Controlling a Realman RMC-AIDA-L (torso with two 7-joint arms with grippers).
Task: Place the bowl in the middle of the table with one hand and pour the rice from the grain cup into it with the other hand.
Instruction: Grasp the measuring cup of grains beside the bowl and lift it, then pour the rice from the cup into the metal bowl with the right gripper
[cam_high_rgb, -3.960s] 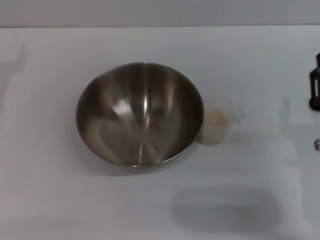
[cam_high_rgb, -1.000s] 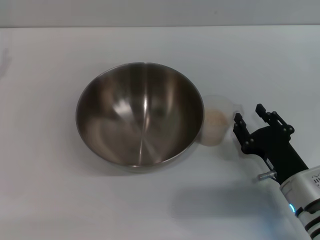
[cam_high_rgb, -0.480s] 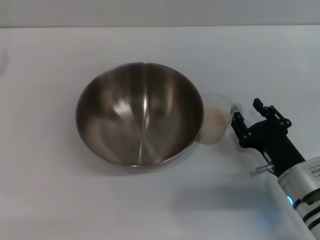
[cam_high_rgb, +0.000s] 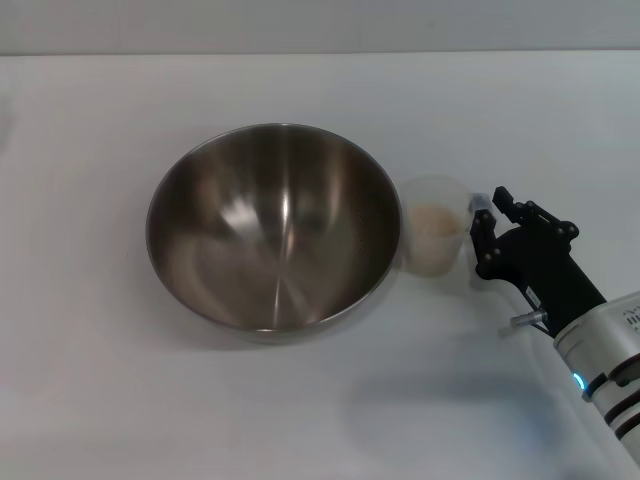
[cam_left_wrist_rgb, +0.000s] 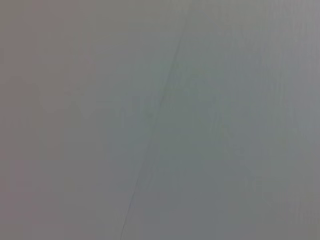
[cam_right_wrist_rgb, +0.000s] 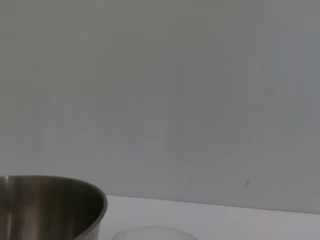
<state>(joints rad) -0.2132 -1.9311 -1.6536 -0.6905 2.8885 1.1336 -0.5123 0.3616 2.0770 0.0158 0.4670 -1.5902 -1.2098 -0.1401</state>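
The steel bowl (cam_high_rgb: 275, 228) stands on the white table (cam_high_rgb: 100, 400), a little left of the middle, and it is empty. The translucent grain cup (cam_high_rgb: 432, 238) stands right beside the bowl's right side, with pale rice (cam_high_rgb: 433, 222) inside. My right gripper (cam_high_rgb: 487, 215) comes in from the lower right, and its black fingers are closing around the cup's side handle (cam_high_rgb: 482, 205). The right wrist view shows the bowl's rim (cam_right_wrist_rgb: 55, 197) and the cup's rim (cam_right_wrist_rgb: 150, 233) at the picture's edge. My left gripper is out of view.
The table's far edge (cam_high_rgb: 320, 53) meets a grey wall. My right arm (cam_high_rgb: 600, 360), with a blue-green light, crosses the lower right corner. The left wrist view shows only a plain grey surface (cam_left_wrist_rgb: 160, 120).
My right gripper has come in from the right to the cup's handle and its fingers have begun to close on it. The cup has shifted slightly away from me.
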